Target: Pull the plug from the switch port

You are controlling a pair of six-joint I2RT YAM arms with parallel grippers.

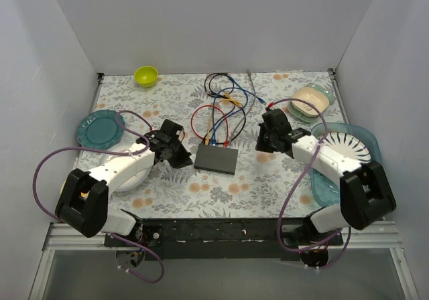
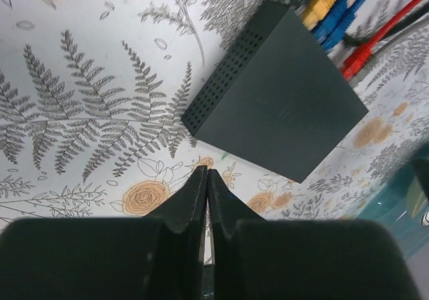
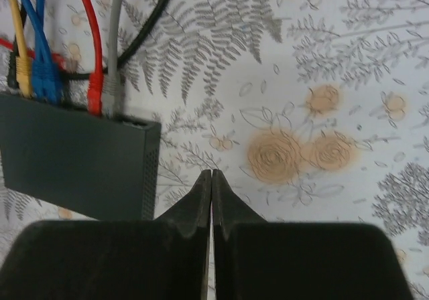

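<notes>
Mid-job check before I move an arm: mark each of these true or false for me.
1. Both the left gripper and the right gripper are shut and hold nothing. True.
2. The right gripper is clamped on the red plug. False: its closed fingertips are over the tablecloth, off to the side of the switch, touching no plug.
3. Several coloured plugs sit in ports along the switch's far edge. True.
4. The switch rests on the teal plate. False: it lies flat on the tablecloth between the two arms, and the plate is apart at the left.
</notes>
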